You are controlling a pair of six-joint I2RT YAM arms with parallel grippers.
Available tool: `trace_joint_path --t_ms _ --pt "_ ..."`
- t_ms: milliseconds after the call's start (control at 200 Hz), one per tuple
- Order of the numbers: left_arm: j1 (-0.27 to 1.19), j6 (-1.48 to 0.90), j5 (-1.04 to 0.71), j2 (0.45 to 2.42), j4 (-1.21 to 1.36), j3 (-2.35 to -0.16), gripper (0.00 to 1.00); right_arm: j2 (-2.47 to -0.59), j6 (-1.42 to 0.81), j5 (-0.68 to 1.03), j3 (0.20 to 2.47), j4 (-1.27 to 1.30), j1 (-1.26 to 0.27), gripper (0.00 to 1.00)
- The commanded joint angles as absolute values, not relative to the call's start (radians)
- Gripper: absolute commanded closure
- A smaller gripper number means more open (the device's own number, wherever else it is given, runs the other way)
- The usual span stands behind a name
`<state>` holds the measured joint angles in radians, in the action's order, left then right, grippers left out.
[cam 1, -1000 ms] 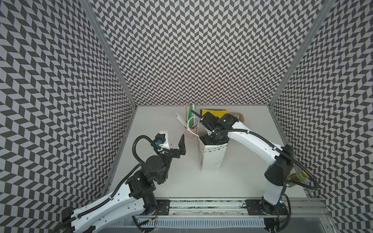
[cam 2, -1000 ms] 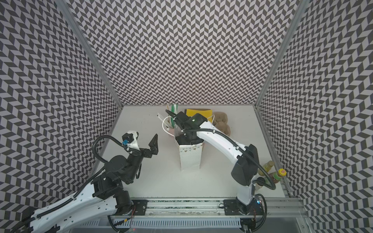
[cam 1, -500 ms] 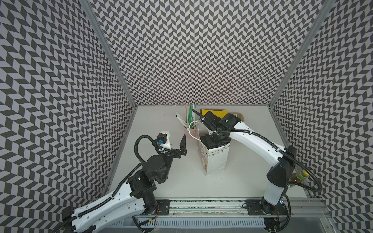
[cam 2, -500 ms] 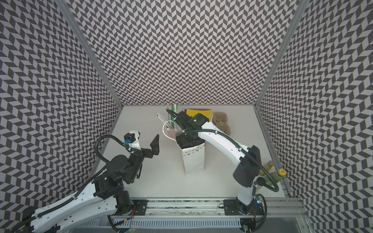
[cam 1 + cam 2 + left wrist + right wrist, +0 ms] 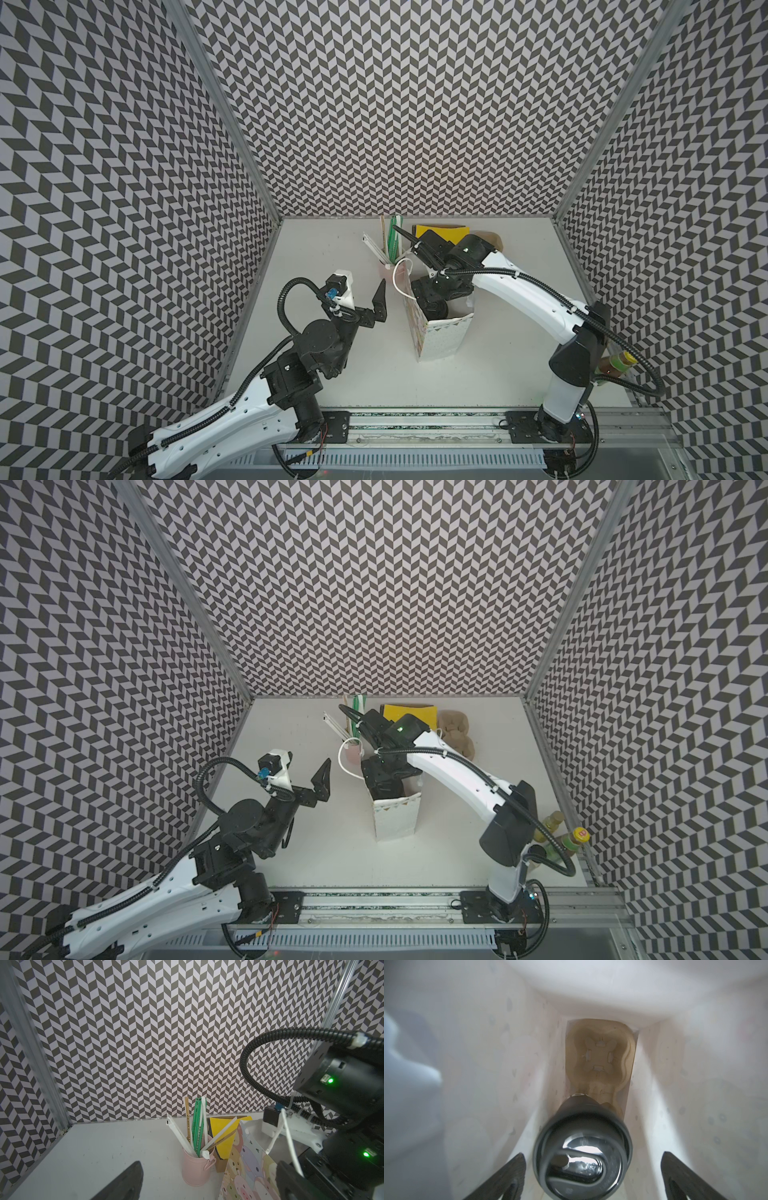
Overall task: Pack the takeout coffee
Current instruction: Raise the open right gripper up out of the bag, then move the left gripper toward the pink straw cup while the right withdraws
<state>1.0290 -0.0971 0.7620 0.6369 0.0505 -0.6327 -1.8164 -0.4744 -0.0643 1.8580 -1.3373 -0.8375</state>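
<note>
Presently we logged the takeout coffee (image 5: 583, 1147), lidded, upright in the pulp carrier (image 5: 600, 1057) at the bottom of the paper bag (image 5: 444, 345), centre of both top views; right gripper (image 5: 592, 1156) spread wide around it, gripping nothing. Risk, we judged: a finger snagging lid (image 5: 583, 1167) or bag wall on withdrawal could topple it; left gripper (image 5: 363, 297), open and empty, steadied nothing.

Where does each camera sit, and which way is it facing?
Top views: high over the front rail, looking down at the table; left arm and right arm show.
Left wrist: beside the paper bag, facing the back wall; own fingers show.
Right wrist: inside the bag, looking down at the takeout coffee; own fingers flank it.
Shared: both top views and left wrist show the pink straw cup.
</note>
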Motion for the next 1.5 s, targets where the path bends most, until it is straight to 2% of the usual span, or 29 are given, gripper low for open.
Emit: trace_joint_path --t_ms 0,536,761,991,1147,1317,1412,1492 --pt "1.037 -0.086 0.755 0.635 0.053 -0.652 0.00 -1.795 -0.472 -0.080 1.889 -1.327 -0.846 0.01" --pt "1.040 -0.084 0.769 0.630 0.055 -0.653 0.00 -1.719 -0.491 -0.099 2.034 -1.327 -0.830 0.01" --pt "1.040 -0.082 0.774 0.632 0.058 -0.652 0.00 -1.692 -0.502 -0.103 2.173 -1.326 -0.824 0.01" --pt "1.039 -0.093 0.805 0.587 0.067 -0.642 0.00 -1.671 -0.515 -0.212 2.373 -1.310 -0.825 0.01" --pt "1.003 -0.117 0.784 0.601 0.046 -0.668 0.00 -1.618 -0.485 -0.189 2.326 -1.221 -0.822 0.01" --pt "0.896 -0.239 0.618 0.706 -0.060 -0.772 0.00 -1.558 -0.476 -0.194 2.256 -1.155 -0.811 0.01" --pt "0.745 -0.352 0.405 0.811 -0.158 -0.845 0.00 -1.513 -0.457 -0.214 2.213 -1.117 -0.803 0.01" --pt "0.548 -0.430 0.133 0.869 -0.177 -0.861 0.02 -1.470 -0.438 -0.236 2.161 -1.103 -0.801 0.01"
